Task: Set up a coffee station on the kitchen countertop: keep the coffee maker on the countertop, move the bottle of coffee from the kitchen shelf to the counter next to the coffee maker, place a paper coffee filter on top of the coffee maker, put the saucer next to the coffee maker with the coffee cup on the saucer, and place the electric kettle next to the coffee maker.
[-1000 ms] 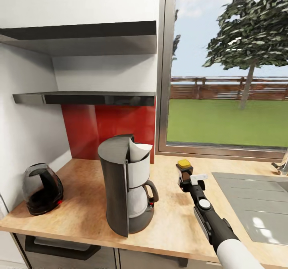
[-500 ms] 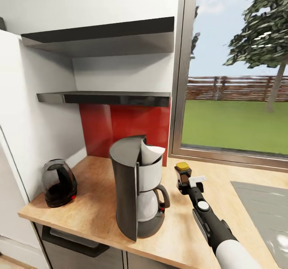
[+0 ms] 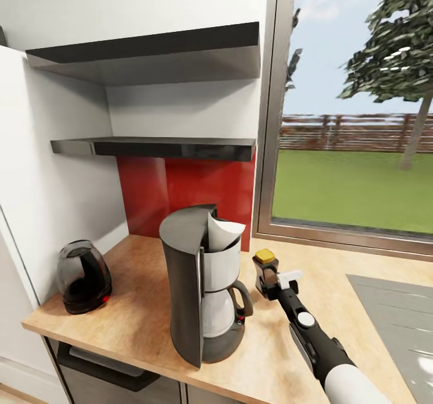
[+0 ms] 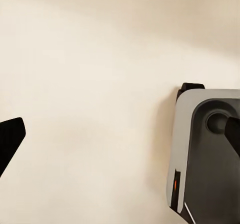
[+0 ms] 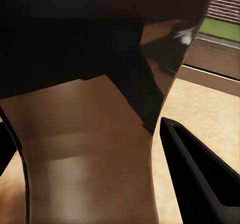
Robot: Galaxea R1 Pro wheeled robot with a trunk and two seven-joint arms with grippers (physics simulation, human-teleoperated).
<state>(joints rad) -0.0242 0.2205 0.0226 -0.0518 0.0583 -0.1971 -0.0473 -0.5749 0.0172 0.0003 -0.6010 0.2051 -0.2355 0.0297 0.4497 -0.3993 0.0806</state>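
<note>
A: Right gripper (image 3: 272, 279)?
B: Mine, clamped on the small dark yellow-capped bottle of coffee (image 3: 265, 267), low over the light wood countertop (image 3: 337, 296). Tall grey coffee maker (image 3: 201, 284) just beside it, so that's its spot.

Yellow-capped dark bottle of coffee (image 3: 265, 270)

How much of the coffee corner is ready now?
Done: the coffee maker stands on the kitchen countertop with the paper coffee filter on top, and the electric kettle is on its other side. In hand: the right gripper holds the bottle of coffee beside it. Left: saucer and cup.
</note>
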